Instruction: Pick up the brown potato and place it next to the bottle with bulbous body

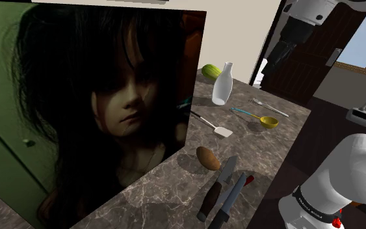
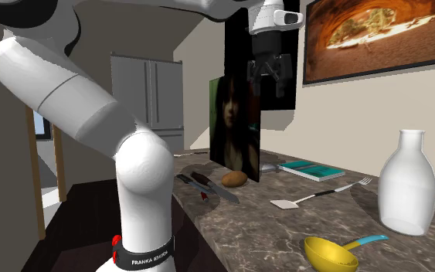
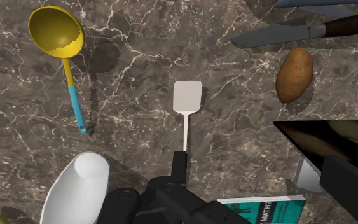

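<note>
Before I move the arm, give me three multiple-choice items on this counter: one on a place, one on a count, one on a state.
1. Where is the potato?
A) beside the knives
B) inside a bowl
C) on the floor

2. How many knives lie on the counter?
A) one
B) two
C) four

3. How is the white bottle?
A) lying on its side
B) lifted in the air
C) standing upright

Answers:
1 A: in the shoulder view the potato lies close by the blades.
2 B: two knives lie side by side on the counter.
3 C: the bottle's base sits on the counter with its neck up.
</note>
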You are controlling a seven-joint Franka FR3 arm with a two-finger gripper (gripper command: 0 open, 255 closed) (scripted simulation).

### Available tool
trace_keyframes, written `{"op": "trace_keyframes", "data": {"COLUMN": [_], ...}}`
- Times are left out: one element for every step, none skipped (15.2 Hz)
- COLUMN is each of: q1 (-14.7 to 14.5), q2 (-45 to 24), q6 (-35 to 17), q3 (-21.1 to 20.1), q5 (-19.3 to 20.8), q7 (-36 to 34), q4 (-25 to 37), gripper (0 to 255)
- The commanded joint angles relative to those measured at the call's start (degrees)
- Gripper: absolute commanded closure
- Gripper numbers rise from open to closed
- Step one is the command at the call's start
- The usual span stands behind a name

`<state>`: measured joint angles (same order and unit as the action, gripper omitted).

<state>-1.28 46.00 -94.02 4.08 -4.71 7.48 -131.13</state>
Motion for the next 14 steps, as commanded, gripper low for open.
{"op": "trace_keyframes", "data": {"q1": [0.00,-0.22,-0.47,-0.73,-1.02,-1.33,-1.67,-2.02,-2.39,-2.75,-3.14,-3.55,-3.98,-4.41], "q2": [0.00,0.33,0.60,0.79,0.91,0.95,0.91,0.79,0.58,0.28,-0.11,-0.60,-1.19,-1.89], "q6": [0.00,-1.45,-2.90,-4.38,-5.87,-7.38,-8.92,-10.48,-12.06,-13.67,-15.31,-16.98,-18.68,-20.42], "q3": [0.00,-0.89,-1.79,-2.70,-3.62,-4.55,-5.49,-6.45,-7.42,-8.42,-9.42,-10.43,-11.45,-12.48], "q5": [0.00,-0.40,-0.81,-1.24,-1.69,-2.15,-2.63,-3.12,-3.62,-4.15,-4.67,-5.20,-5.72,-6.25], "q7": [0.00,-0.72,-1.43,-2.15,-2.86,-3.58,-4.31,-5.03,-5.75,-6.47,-7.20,-7.94,-8.69,-9.44], "q4": [0.00,-1.75,-3.44,-5.07,-6.65,-8.16,-9.62,-11.01,-12.34,-13.61,-14.81,-15.95,-17.02,-18.01], "gripper": [0,0,0,0,0,0,0,0,0,0,0,0,0,0]}}
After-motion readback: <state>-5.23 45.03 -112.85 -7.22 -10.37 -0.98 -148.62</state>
